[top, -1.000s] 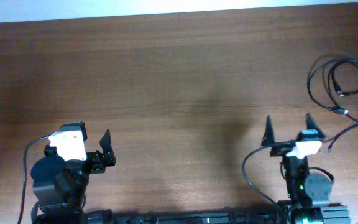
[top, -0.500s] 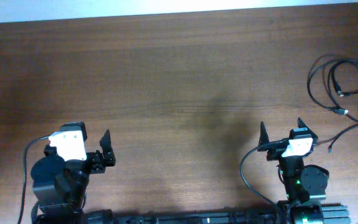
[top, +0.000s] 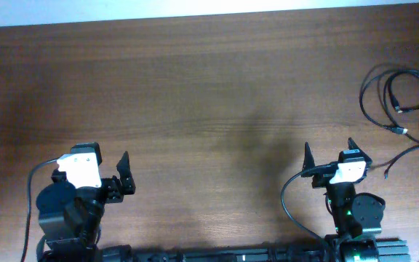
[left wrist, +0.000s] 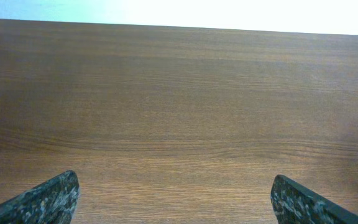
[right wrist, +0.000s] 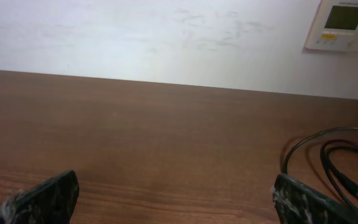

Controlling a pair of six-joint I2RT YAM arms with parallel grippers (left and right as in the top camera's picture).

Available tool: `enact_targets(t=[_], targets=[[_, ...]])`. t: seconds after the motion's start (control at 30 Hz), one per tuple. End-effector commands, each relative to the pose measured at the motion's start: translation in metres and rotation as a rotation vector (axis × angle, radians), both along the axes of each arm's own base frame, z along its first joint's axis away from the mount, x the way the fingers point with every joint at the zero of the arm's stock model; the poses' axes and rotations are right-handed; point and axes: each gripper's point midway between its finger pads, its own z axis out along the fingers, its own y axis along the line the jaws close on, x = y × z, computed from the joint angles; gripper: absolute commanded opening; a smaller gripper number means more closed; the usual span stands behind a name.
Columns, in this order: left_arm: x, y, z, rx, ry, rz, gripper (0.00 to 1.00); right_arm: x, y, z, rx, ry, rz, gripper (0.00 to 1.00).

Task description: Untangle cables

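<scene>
Right jaws shifted left, spread | left jaws spread | cables (top: 399,110) looped, running near-to-far, right edge

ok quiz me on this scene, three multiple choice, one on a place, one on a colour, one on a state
1. Where do the cables lie, seen from overhead?
A. table centre
B. beside the left arm
C. at the table's right edge

2. What colour is the table?
A. white
B. brown
C. green

3. How do the jaws of the right gripper stand?
A. open, empty
B. shut on a cable
C. shut, empty

Answers: 1 C, the loops sit far right; 2 B, brown wood grain throughout; 3 A, both jaws spread with bare table between.
</scene>
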Motion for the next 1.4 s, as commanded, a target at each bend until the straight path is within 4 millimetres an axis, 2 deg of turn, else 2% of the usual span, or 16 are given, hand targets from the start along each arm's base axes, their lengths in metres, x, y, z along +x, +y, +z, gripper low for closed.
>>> enact_targets(t=[0.0,0.3,0.47,0.57,0.63,0.8,0.93,1.1,1.27,1.37], targets=[[0.0,-0.001,-0.001,0.016,-0.001,-0.012,0.99,0.0,0.003,-0.001,-0.007,-0.001,0.016,0.99],[-0.002,-0.001,0.002,0.017,-0.014,-0.013,0.99,0.0,0.003,-0.001,-0.007,-0.001,0.016,0.99],[-0.02,-0.013,0.01,0.022,-0.092,-0.064,0.99,0.0,0.003,-0.001,-0.007,-0.001,0.016,0.99],[-0.027,-0.02,-0.001,0.023,-0.13,-0.095,0.99,0.0,0.003,-0.001,-0.007,-0.001,0.016,0.98],[-0.023,-0.02,-0.007,0.024,-0.163,-0.098,0.99,0.0,0.003,-0.001,-0.007,-0.001,0.016,0.98],[0.002,-0.025,-0.019,0.024,-0.312,-0.12,0.99,0.0,0.003,-0.001,-0.007,-0.001,0.016,0.98],[0.019,-0.029,-0.018,0.011,-0.485,-0.137,0.99,0.0,0.003,-0.001,-0.007,-0.001,0.016,0.98],[0.022,-0.028,-0.018,0.017,-0.675,-0.135,0.99,0.0,0.003,-0.001,-0.007,-0.001,0.016,0.99],[0.018,-0.022,-0.013,0.081,-0.7,-0.104,0.99,0.0,0.003,-0.001,-0.007,-0.001,0.016,0.99],[0.023,-0.016,-0.037,0.094,-0.602,-0.077,0.99,0.0,0.003,-0.001,-0.007,-0.001,0.017,0.98]])
